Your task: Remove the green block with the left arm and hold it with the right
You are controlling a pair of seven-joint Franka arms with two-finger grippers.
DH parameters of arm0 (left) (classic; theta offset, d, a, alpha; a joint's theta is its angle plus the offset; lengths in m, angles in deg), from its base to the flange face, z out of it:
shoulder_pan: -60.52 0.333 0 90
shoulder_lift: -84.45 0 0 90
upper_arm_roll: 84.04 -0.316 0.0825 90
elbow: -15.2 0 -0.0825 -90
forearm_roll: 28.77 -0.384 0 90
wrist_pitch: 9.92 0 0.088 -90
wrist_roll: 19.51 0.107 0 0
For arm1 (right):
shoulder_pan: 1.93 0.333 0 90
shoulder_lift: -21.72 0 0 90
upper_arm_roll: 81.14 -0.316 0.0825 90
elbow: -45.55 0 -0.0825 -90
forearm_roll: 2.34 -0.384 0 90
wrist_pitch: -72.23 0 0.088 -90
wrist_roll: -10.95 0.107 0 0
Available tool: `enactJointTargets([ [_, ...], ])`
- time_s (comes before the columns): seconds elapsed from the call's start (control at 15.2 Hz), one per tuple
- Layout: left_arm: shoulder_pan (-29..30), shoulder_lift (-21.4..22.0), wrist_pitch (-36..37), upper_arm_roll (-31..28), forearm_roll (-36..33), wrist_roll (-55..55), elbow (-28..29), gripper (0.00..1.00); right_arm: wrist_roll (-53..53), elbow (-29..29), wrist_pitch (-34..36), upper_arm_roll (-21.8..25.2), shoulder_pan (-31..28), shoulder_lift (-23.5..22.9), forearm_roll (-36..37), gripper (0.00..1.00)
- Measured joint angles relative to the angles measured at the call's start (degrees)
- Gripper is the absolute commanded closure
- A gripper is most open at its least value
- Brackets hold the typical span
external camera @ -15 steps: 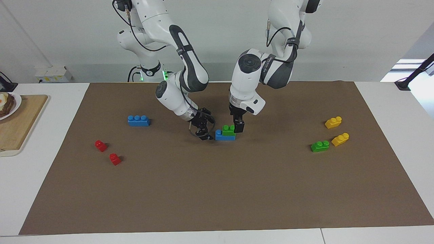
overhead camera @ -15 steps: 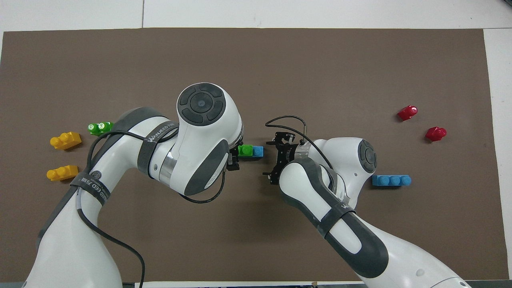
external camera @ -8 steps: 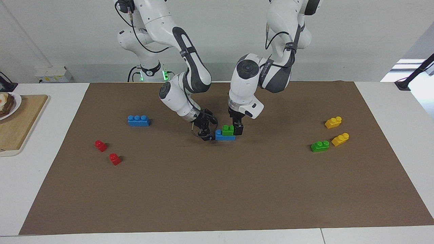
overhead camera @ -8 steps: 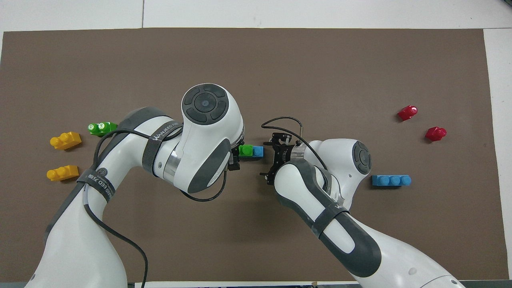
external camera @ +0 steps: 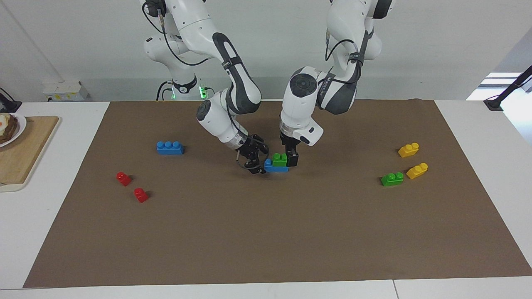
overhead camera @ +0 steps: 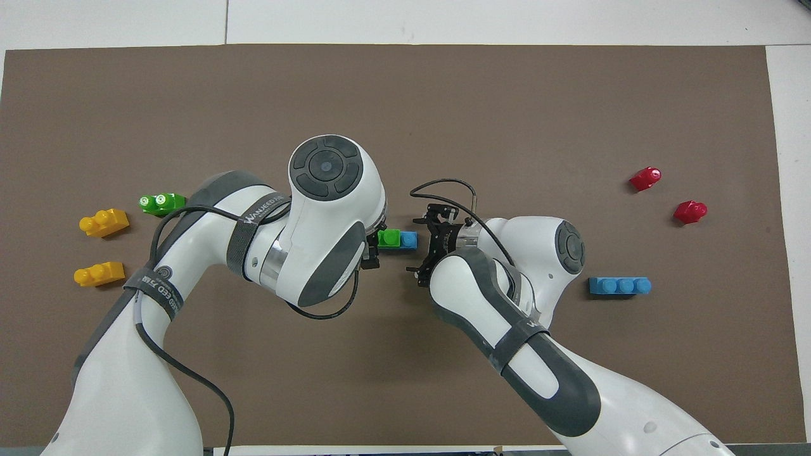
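The left claw (external camera: 292, 159) hangs over the middle of the brown mat (external camera: 266, 232), spread wide and holding nothing, its black fingers showing by the end of the green block (external camera: 279, 159) that faces the left arm's end of the tabletop (external camera: 490, 141); whether they touch it I cannot tell. That green block sits pressed on top of a blue brick (external camera: 275, 167) at mid-mat. The right claw (external camera: 254, 160), with a thin wire looped at its wrist, is also wide and empty, down just beside the blue brick's bare end. Toward the right arm's end lie a longer blue brick (external camera: 170, 148) and, farther from the robots, two small red bricks (external camera: 132, 186). Toward the left arm's end lie two yellow bricks (external camera: 412, 160) and a second green brick (external camera: 392, 179), farthest out of that group.
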Motion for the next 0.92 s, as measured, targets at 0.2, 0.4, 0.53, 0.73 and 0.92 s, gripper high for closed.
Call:
enactJointTargets([
  [0.2,-1.01,-0.23,-0.51,0.04,-0.16,-1.23,0.88,0.00,0.00,-1.06,0.00,0.00,0.00,-0.97,0.00,0.00],
  [0.4,-2.49,-1.18,-1.62,0.05,-1.33,-3.96,1.26,0.00,-0.02,-2.04,-0.01,0.00,0.00,-2.03,0.00,0.00],
  [0.53,-2.64,-1.59,-2.31,0.00,-1.47,-4.49,1.69,0.00,-0.09,-2.29,-0.01,0.00,0.00,-2.38,0.00,0.34],
  [0.73,-2.64,-1.63,-2.77,-0.19,-1.49,-4.55,2.51,0.00,-0.33,-2.33,-0.15,0.00,0.02,-2.43,0.00,0.57],
  [0.92,-2.64,-1.62,-3.39,-0.25,-1.49,-4.96,2.56,0.00,-0.38,-2.33,-0.68,0.02,0.03,-2.63,-0.94,0.82],
])
